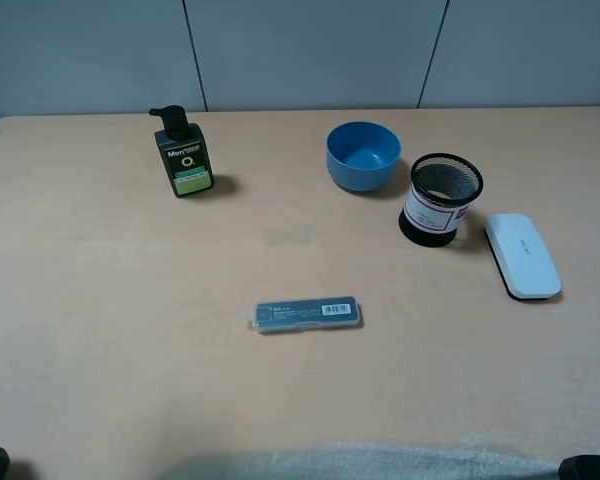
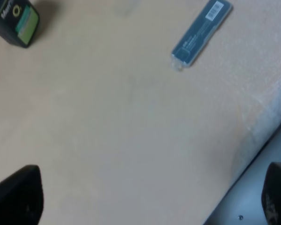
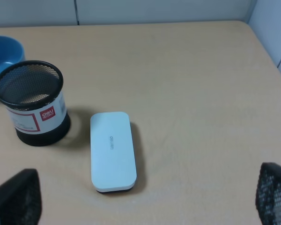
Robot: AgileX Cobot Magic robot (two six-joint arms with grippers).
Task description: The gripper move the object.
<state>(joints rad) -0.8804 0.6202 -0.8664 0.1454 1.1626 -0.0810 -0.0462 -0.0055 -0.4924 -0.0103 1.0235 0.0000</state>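
Progress: nothing moved yet | cup (image 1: 443,199) upright on tabletop (image 1: 130,300) between bowl (image 1: 363,155) and white case (image 1: 521,255) | right gripper (image 3: 140,197) and left gripper (image 2: 150,197): jaws spread, empty, well back | left: reach, grasp, carry

Even, soft overhead light — short, faint shadows beside the pen cup (image 1: 442,200) and pump bottle (image 1: 183,155). The left wrist view is blurred; the others are fairly sharp.
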